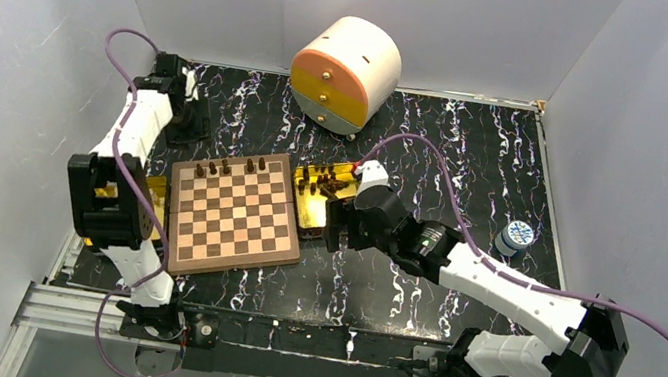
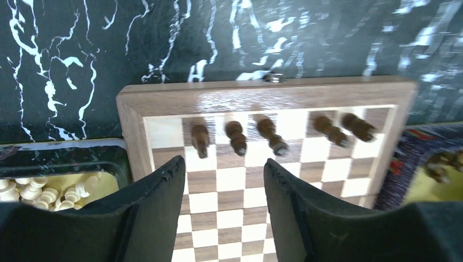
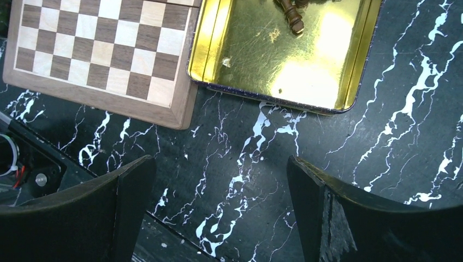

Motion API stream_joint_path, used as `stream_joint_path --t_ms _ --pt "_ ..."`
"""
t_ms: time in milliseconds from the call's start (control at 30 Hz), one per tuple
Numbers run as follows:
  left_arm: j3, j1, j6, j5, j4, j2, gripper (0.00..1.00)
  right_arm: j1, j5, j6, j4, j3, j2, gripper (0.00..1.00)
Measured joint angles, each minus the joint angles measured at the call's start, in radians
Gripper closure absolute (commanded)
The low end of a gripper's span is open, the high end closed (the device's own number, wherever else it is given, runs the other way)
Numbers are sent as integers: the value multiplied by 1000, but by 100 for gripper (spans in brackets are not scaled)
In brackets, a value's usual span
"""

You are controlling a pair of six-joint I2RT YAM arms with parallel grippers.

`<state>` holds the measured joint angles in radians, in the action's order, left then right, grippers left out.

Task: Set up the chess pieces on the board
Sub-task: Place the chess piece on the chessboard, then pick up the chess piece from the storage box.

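Observation:
The board (image 1: 233,223) lies left of centre on the black marble. Several dark chess pieces (image 1: 226,168) stand in its far row, and they show again in the left wrist view (image 2: 236,136). More dark pieces (image 1: 321,183) lie in a gold tin (image 1: 314,214) just right of the board. My left gripper (image 2: 224,162) hangs by the board's far left corner (image 1: 189,130), open with nothing between its fingers. My right gripper (image 1: 339,228) is wide open and empty above bare marble (image 3: 219,161), just near of the tin (image 3: 273,60) and the board's corner (image 3: 174,112).
A second gold tin of white pieces (image 2: 43,188) sits against the board's left side, partly under my left arm. A round cream and orange drawer unit (image 1: 346,71) stands at the back. A small blue-white cup (image 1: 514,235) is at the right. Grey walls enclose the table.

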<state>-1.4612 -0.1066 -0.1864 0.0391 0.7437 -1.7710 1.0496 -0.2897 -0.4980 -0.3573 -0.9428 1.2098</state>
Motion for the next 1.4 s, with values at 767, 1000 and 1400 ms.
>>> stream_joint_path --t_ms 767,1000,1400 --pt "546 64 -91 227 -262 688 8 -270 94 157 97 -218 455 59" --pt "706 70 -129 143 -349 824 8 -270 87 141 118 -356 611 64" --pt "742 77 -140 139 -425 843 9 -270 35 109 116 -528 795 63"
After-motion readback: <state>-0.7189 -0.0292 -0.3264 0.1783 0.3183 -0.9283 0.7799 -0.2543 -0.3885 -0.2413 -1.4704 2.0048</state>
